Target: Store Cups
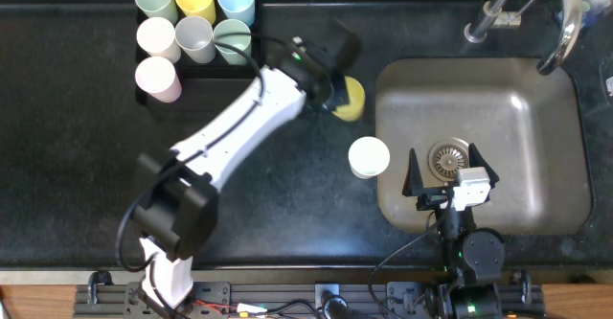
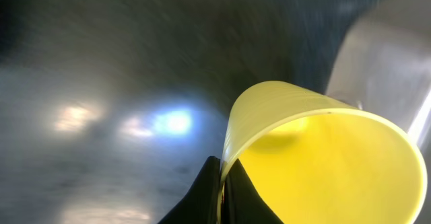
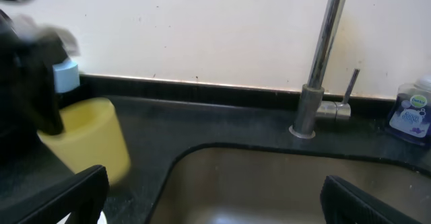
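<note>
The left gripper (image 1: 337,87) is clamped on the rim of the yellow cup (image 1: 351,100) just beside the sink's (image 1: 536,118) left edge, a white cup (image 1: 369,156) standing near on the counter (image 1: 77,166) — the stored cups (image 1: 194,32) close together — while the right gripper (image 1: 448,169) hangs spread open over the sink.

Black speckled counter (image 1: 77,118); silver sink (image 1: 536,137); yellow cup (image 1: 351,101), white cup (image 1: 369,156), pink cup (image 1: 158,79)
</note>
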You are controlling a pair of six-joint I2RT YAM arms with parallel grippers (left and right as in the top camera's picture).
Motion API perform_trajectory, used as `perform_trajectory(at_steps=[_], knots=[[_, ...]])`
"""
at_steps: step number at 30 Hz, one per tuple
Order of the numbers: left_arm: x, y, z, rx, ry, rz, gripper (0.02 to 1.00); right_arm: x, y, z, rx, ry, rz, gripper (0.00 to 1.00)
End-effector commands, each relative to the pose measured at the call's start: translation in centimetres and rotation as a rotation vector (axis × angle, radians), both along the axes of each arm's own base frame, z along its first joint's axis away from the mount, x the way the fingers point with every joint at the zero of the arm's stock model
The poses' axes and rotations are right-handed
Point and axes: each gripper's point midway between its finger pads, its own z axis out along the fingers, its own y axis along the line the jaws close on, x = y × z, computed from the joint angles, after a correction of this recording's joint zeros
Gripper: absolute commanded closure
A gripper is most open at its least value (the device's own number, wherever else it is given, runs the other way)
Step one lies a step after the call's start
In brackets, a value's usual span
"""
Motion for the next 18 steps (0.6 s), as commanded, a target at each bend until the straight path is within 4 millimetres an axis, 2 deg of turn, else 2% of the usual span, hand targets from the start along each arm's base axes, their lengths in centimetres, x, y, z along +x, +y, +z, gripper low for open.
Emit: perform_trajectory(at_steps=[1, 4, 6, 10, 12, 15, 18], knots=[[2.4, 5.8, 7.1, -0.029, -0.115, 0.137, 0.967, 0.0, 0.1, -0.3, 0.001, 0.0, 0.005, 0.003], [1.9, 10.4, 8.9, -0.022, -0.089, 0.24, 0.967, 0.0, 0.1, -0.3, 0.001, 0.0, 0.005, 0.005], [0.9, 13.9, 9.3, -0.005, -0.035, 0.341, 0.967, 0.0, 0.1, -0.3, 0.001, 0.0, 0.005, 0.005], [-0.9, 19.8, 9.0, 0.045, 0.073, 0.487, 0.965, 0.0, 0.1, -0.3, 0.001, 0.0, 0.005, 0.003], [-1.1, 22.2, 8.4, 0.055, 0.106, 0.555, 0.965, 0.0, 0.1, -0.3, 0.001, 0.0, 0.005, 0.003], [-1.4, 24.7, 7.1, 0.067, 0.149, 0.625, 0.958, 0.0, 0.1, -0.3, 0.001, 0.0, 0.005, 0.005], [-1.5, 26.2, 5.9, 0.066, 0.175, 0.693, 0.956, 0.0, 0.1, -0.3, 0.001, 0.0, 0.005, 0.003]])
